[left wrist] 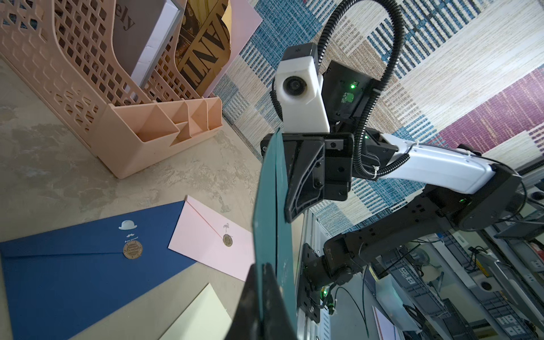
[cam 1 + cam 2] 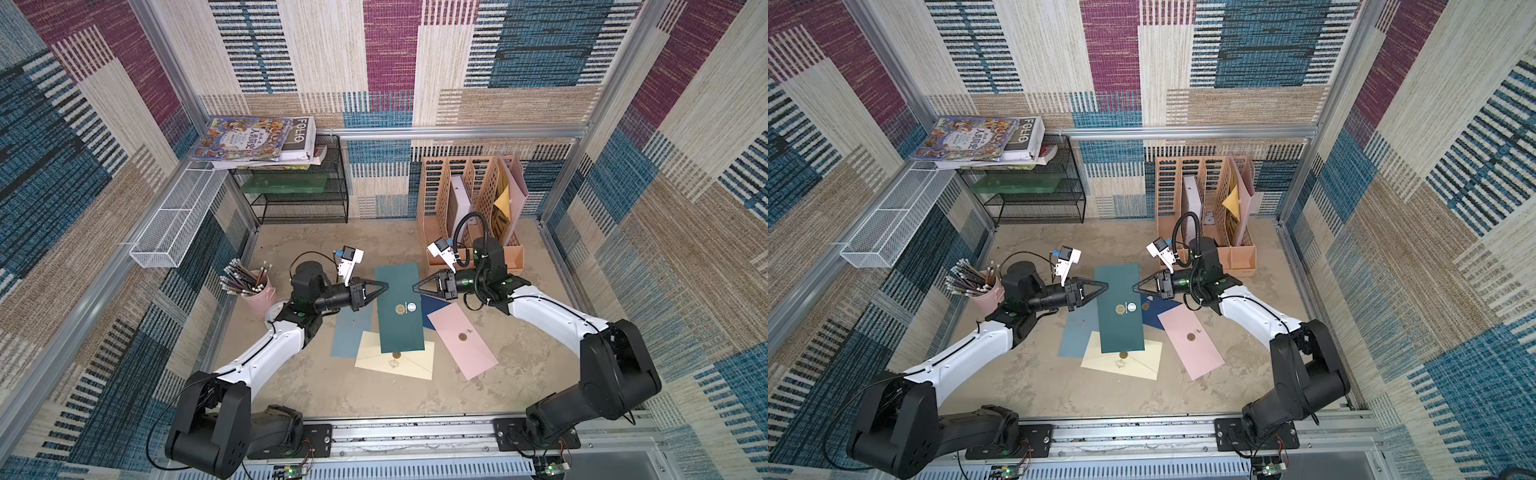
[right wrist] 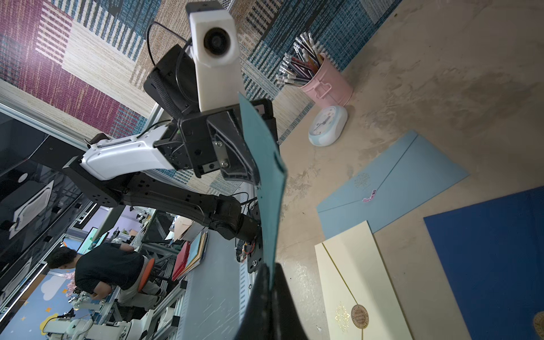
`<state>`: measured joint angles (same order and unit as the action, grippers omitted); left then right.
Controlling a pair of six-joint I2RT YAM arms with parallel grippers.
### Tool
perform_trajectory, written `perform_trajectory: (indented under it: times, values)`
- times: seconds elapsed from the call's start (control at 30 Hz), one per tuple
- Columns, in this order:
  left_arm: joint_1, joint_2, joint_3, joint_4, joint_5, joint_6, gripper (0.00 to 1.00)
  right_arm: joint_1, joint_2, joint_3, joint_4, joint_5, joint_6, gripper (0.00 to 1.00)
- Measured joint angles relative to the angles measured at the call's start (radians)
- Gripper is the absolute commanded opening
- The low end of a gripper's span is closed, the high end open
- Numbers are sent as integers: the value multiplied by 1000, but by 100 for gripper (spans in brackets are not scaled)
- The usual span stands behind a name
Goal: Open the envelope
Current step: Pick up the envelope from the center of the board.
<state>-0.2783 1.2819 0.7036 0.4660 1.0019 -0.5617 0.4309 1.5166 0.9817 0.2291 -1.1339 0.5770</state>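
Illumination: even, diffuse light from above in both top views, with soft, short shadows beneath the arms and the lifted teal envelope (image 2: 400, 309), and a mild sheen on the aluminium rail (image 2: 415, 434) at the near edge. Sharpness: top views crisp at centre, with strong wide-angle bending of the patterned walls toward the corners. Wrist views: clear on the tabletop (image 1: 73, 176) and the flat envelopes, dark and blurred on the close finger (image 3: 266, 306), and dimmer in the background room.
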Motion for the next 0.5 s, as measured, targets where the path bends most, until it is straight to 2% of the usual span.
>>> perform_trajectory:
  times: [0.2, 0.27, 0.43, 0.5]
  values:
    - [2, 0, 5, -14, -4, 3, 0, 3, 12, 11, -3, 1, 0, 0]
    - [2, 0, 5, -19, -8, 1, 0, 6, 15, 21, -14, 2, -7, 9]
    - [0, -4, 23, -61, -17, -5, 0, 17, 30, 67, -68, 40, -47, 41]
    - [-1, -9, 32, -82, -42, -4, 0, 19, 34, 79, -91, 64, -63, 48]
